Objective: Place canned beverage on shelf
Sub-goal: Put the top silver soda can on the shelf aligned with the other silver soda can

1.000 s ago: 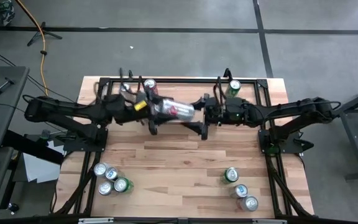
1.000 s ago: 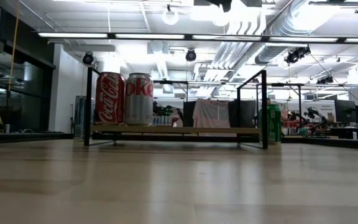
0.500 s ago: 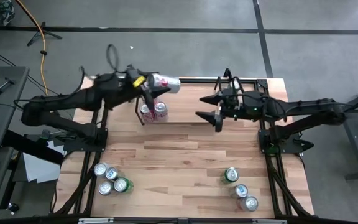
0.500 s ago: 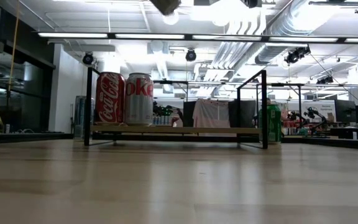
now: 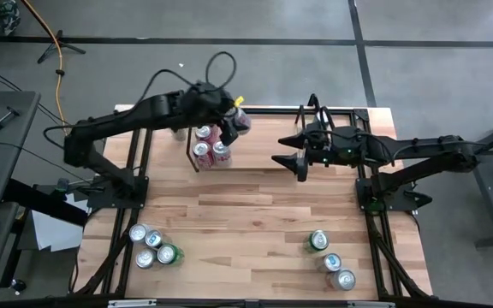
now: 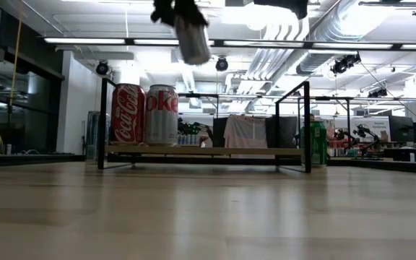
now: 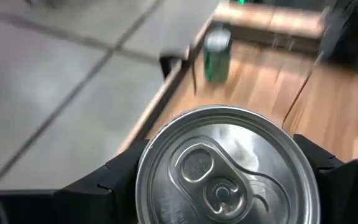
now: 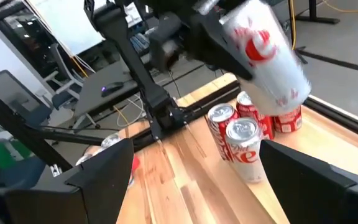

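My left gripper [image 5: 227, 115] is shut on a silver-and-red beverage can [image 5: 238, 121], which is tilted in the air above the left end of the shelf [image 6: 215, 151]. The low view shows the can [image 6: 192, 40] high over the rack. Red and silver cans [image 5: 210, 144] stand upright on the shelf's wooden base at that end; the red one [image 6: 128, 113] and the silver one [image 6: 162, 114] show side by side. Right of them, over the shelf's right part, my right gripper [image 5: 286, 151] hangs open with nothing between its fingers. My left gripper pinches the can's side wall near its top end [image 7: 166, 143], one finger [image 7: 107, 180] on each side. The fingers lie along the can, slanting down from the table's left. The can is lifted clear and tilted, its lid toward the wrist and its bottom end [image 8: 291, 93] lower.
Several loose cans [image 5: 150, 245] stand at the near left of the table and three more [image 5: 329, 257] at the near right. A green can [image 6: 313, 143] stands beyond the shelf's right end. A black frame [image 5: 375, 222] edges the table.
My left gripper has carried the can down a little and toward the far edge, still above the shelf's left end. The can has turned from lying level across the shelf to slanting downward. My right gripper has drawn back a little toward the right.
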Available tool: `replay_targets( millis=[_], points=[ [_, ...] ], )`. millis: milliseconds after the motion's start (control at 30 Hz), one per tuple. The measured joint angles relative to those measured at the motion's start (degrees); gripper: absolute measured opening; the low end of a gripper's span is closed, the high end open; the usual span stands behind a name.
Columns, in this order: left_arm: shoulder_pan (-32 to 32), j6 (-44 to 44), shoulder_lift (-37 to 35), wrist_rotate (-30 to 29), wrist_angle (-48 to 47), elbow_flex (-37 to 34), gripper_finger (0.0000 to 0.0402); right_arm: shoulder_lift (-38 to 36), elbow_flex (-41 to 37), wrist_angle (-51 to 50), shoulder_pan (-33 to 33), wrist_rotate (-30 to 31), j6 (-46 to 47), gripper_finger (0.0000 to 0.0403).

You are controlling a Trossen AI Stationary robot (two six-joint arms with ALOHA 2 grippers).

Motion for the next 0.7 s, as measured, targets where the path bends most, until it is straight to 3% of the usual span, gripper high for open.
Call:
replay_targets(
  millis=[267, 700],
  points=[
    [3.32, -2.05, 7.52, 1.45, -9.96, 0.11, 0.023, 0.0, 0.0, -2.19, -0.02, 1.2, 0.66, 0.0334],
    [6.92, 5.29, 12.1, 1.23, -8.02, -0.01, 0.023, 0.02, 0.0, -3.28, -0.04, 1.38, 0.44, 0.0334]
  ],
)
